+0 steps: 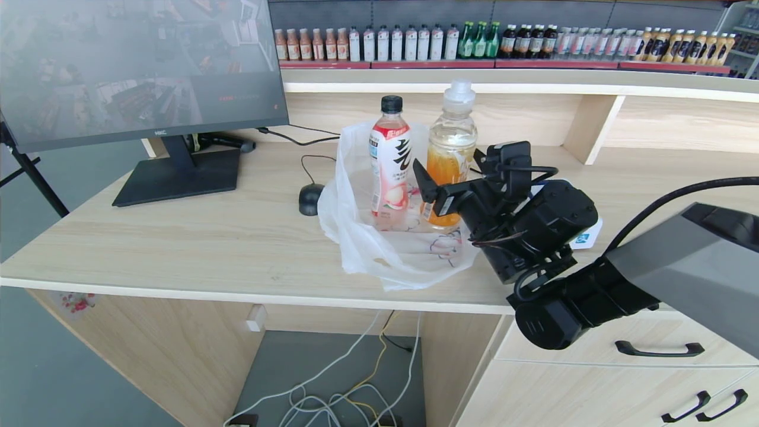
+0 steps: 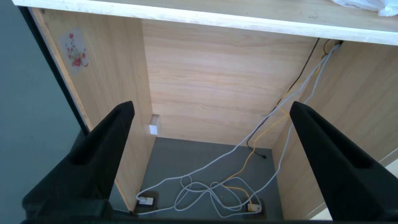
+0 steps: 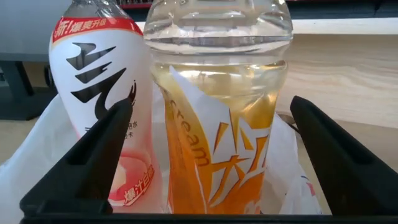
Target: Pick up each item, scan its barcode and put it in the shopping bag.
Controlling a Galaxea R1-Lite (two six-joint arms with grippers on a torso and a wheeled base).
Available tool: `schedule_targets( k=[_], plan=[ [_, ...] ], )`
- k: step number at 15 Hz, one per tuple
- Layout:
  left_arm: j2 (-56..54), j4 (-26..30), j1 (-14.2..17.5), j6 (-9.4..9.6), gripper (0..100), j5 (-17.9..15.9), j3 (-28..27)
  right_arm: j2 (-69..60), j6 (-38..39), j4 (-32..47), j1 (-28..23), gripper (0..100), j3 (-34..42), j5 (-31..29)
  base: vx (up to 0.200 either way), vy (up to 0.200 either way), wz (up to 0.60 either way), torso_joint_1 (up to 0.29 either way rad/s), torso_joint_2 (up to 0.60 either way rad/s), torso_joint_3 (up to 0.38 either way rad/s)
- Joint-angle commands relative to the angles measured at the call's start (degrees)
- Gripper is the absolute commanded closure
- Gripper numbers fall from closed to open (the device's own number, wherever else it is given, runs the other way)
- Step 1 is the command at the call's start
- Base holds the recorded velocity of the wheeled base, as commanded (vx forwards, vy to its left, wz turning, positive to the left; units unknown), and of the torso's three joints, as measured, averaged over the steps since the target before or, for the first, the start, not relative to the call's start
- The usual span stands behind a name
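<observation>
right gripper [image 3: 210, 112] open, close before orange bottle [image 1: 452, 148] in bag [image 1: 356, 237] beside pink bottle [image 1: 389, 166]; left gripper [image 2: 211, 107] open below counter [image 1: 178, 237]

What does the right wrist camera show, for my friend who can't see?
A clear plastic bottle of yellow drink with an orange label stands close up, framed by the spread fingers of the black right gripper. Beside it stands a white-and-pink labelled bottle, both in a thin white plastic bag on a pale wooden counter.
</observation>
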Motion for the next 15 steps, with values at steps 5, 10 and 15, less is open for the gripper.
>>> schedule_targets(
  k=[5, 10, 15],
  plan=[
    [0.0, 0.0, 0.0, 0.0, 0, 0.0, 0.0, -6.2, -0.1, -0.1, 1.3, 0, 4.4, -0.1, 0.0, 0.0, 0.0, 0.0, 0.0, 0.0],
    [0.0, 0.0, 0.0, 0.0, 0, 0.0, 0.0, -16.7, -0.2, -0.1, 1.8, 0, 10.3, -0.1, 0.0, 0.0, 0.0, 0.0, 0.0, 0.0],
    [0.0, 0.0, 0.0, 0.0, 0, 0.0, 0.0, -33.4, -0.2, -0.1, 1.6, 0, 19.6, -0.1, 0.0, 0.0, 0.0, 0.0, 0.0, 0.0]
  ],
)
